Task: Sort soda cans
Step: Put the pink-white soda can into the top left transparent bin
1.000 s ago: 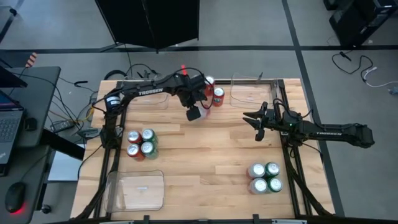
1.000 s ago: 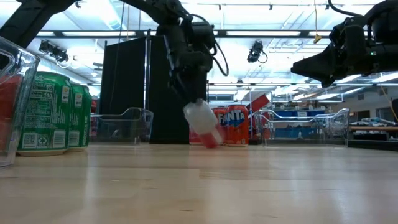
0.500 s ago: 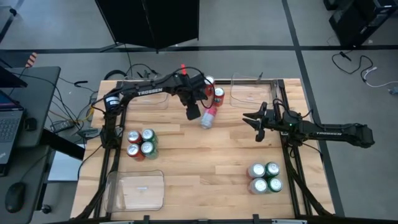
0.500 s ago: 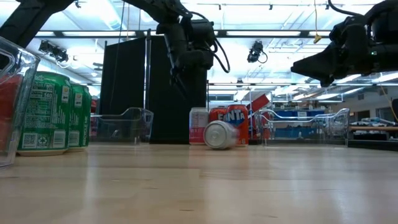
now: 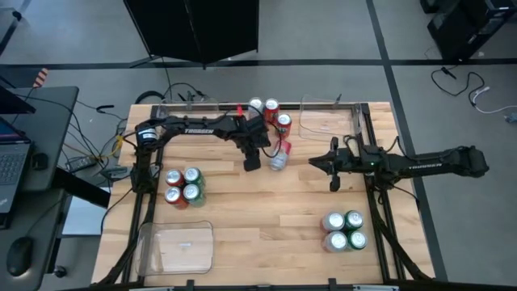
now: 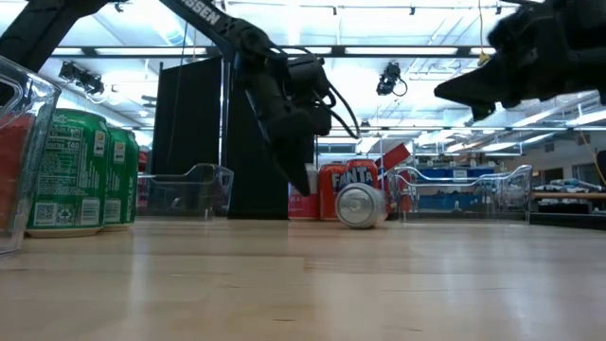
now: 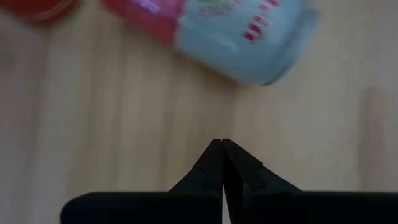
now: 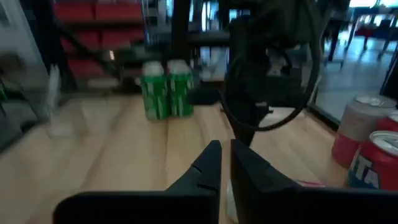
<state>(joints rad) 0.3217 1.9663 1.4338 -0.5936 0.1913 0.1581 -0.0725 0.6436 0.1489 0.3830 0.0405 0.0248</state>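
Observation:
A silver-white can with a red end (image 5: 279,156) lies on its side on the table's far middle; its round end faces the low view (image 6: 360,206). My left gripper (image 5: 252,162) hangs shut just left of it, fingertips (image 7: 222,146) pointing down at bare wood, apart from the can (image 7: 242,34). Three cans stand upright behind it: one silver (image 5: 256,106) and two red (image 5: 277,114). My right gripper (image 5: 313,162) is shut, held level above the table right of the lying can, touching nothing.
Four cans stand grouped at the left (image 5: 184,187) and four green and silver ones at the near right (image 5: 344,230). Clear trays sit at the far right (image 5: 327,123), far left (image 5: 194,129) and near left (image 5: 175,246). Bare wood lies in the table's middle.
The silver-white and red can has dropped out of my left gripper, landed on its side and rolled a little toward the table's right. My left gripper has come down beside it and shut. My right gripper has shifted toward the table's left and shut.

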